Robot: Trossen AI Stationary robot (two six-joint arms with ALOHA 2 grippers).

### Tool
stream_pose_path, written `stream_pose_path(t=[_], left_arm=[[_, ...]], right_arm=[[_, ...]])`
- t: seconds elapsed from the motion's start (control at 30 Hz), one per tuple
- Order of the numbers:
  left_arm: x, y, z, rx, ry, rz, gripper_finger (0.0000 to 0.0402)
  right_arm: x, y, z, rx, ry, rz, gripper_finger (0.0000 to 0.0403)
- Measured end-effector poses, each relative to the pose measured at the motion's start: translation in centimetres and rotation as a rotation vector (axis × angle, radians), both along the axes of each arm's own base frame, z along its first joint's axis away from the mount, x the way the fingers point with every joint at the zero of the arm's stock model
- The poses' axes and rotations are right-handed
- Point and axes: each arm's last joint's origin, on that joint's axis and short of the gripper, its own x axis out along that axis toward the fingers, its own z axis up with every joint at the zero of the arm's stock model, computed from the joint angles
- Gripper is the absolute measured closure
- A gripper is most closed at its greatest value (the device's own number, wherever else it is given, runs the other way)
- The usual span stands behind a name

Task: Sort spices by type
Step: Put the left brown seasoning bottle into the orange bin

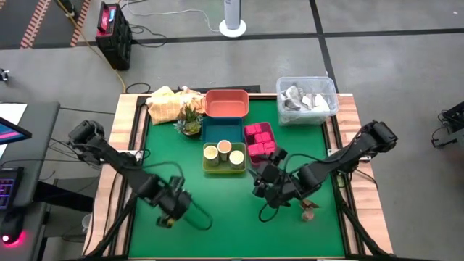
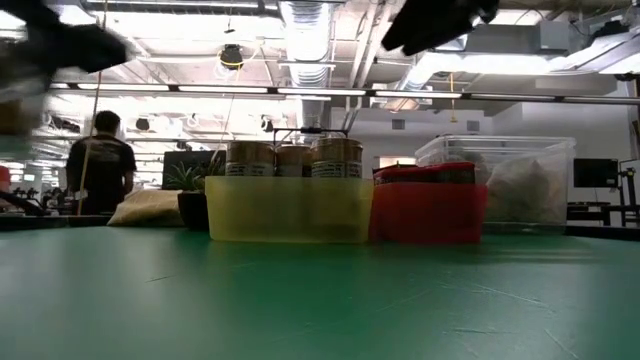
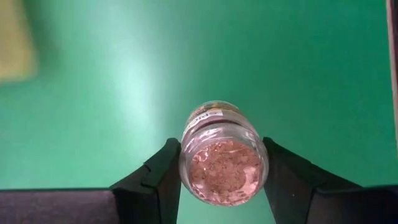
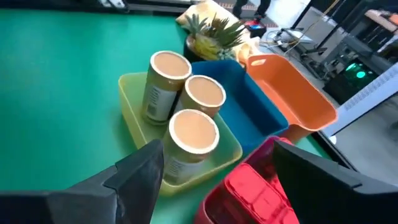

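Fingers (image 3: 158,177) of the left gripper (image 3: 217,180) are clamped on a small clear glass jar of reddish-brown spice (image 3: 222,163), 1 dark finger pressed on each side of it, over bare green table mat (image 3: 124,81) at the lower left of the high view. Nothing lies under it there.

Centre of the high view holds the trays: a yellow-green tray (image 1: 224,165) with 3 round tan jars with pale tops (image 1: 224,152) standing upright close together, a blue tray (image 1: 221,129) touching it above, an orange tray (image 1: 227,103) beyond that, and a red tray (image 1: 259,141) of magenta square blocks (image 1: 262,145) on the right. A small green potted plant (image 1: 190,120) and a yellow cloth (image 1: 167,103) sit upper left of them, a clear plastic tub (image 1: 306,100) upper right.

Right gripper (image 4: 214,177) hangs with its fingers apart, holding nothing, just below the yellow-green and red trays. Tiny brown lumps (image 1: 308,212) lie on the mat lower right, near that arm.
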Motion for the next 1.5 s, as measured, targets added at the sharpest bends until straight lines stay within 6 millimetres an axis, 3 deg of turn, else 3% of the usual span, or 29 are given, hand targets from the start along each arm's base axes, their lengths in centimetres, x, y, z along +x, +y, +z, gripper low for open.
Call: stream_pose_path(t=[0.17, 0.3, 0.47, 0.6, 0.87, 1.03, 1.17, 1.33, 1.5], left_arm=[[3.6, 4.4, 3.8, 0.034, -0.110, 0.013, 0.0227], [5.8, 8.6, 7.3, 0.028, -0.217, 0.060, 0.0226], [6.9, 13.8, 10.3, 0.064, -0.316, 0.142, 0.0224], [6.9, 18.3, 10.7, 0.121, -0.341, 0.227, 0.0224], [7.2, 27.7, 9.7, 0.153, -0.395, 0.419, 0.0223], [7.6, 33.6, 6.1, 0.176, -0.319, 0.528, 0.0223], [7.8, 37.2, 3.3, 0.206, -0.273, 0.539, 0.0223], [8.2, 40.4, 2.0, 0.209, -0.273, 0.552, 0.0223], [10.1, 41.6, 1.3, 0.161, -0.264, 0.515, 0.0223]], right_arm=[[-0.6, 0.6, -0.3, -0.019, -0.018, -0.030, 0.0076], [-1.6, 1.0, -1.7, -0.015, -0.011, -0.016, 0.0076], [-3.9, 0.9, -2.4, 0.036, -0.051, -0.021, 0.0076], [-5.4, 1.0, -2.2, 0.063, -0.128, -0.023, 0.0076], [-5.3, 0.5, -2.1, 0.058, -0.172, -0.057, 0.0076], [-4.9, -0.1, -2.2, 0.062, -0.159, -0.075, 0.0076], [-4.9, 0.0, -2.2, 0.052, -0.145, -0.060, 0.0076], [-4.9, -0.1, -2.2, 0.039, -0.131, -0.056, 0.0076], [-4.9, -0.7, -2.0, 0.003, -0.090, -0.051, 0.0076]])
